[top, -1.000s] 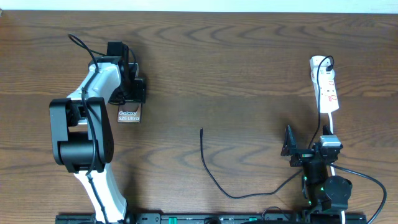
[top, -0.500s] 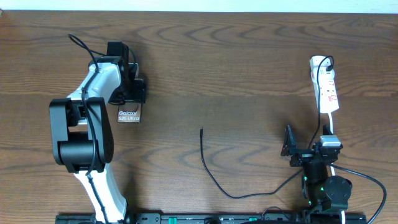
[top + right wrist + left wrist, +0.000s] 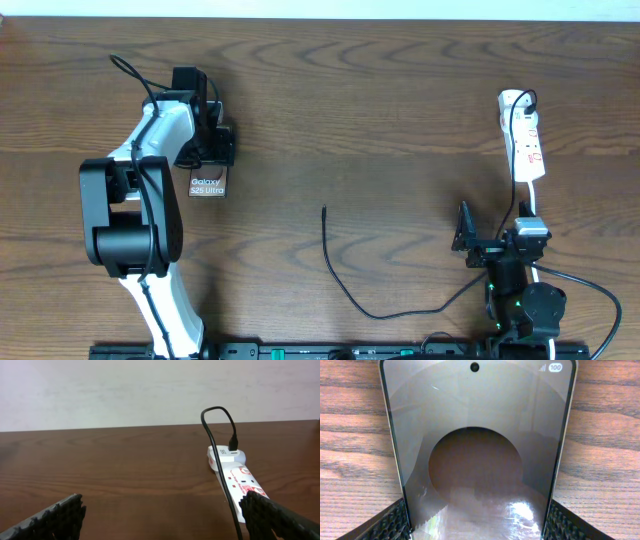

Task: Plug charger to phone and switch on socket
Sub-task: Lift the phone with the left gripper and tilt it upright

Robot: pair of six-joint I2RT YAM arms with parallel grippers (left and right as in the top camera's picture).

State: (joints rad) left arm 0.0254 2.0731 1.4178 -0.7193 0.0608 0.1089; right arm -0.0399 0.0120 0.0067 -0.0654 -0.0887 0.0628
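Extends the left arm [image 3: 155, 125] from its base at the near-left table edge: white lower link rising, bulky black elbow block midway, white forearm slanting away and rightward, wrist hooked back toward the near side. Holds the left gripper [image 3: 207, 160] low at the table. Sets its fingers [image 3: 387, 525] wide, ribbed black pads against both long edges of the phone [image 3: 477, 435]. Folds the right arm [image 3: 520, 295] compactly over its base at the near-right edge. Aims the right gripper [image 3: 165, 520] roughly level toward the far side, fingers [image 3: 52, 517] spread fully apart, one at each lower corner of the wrist view.
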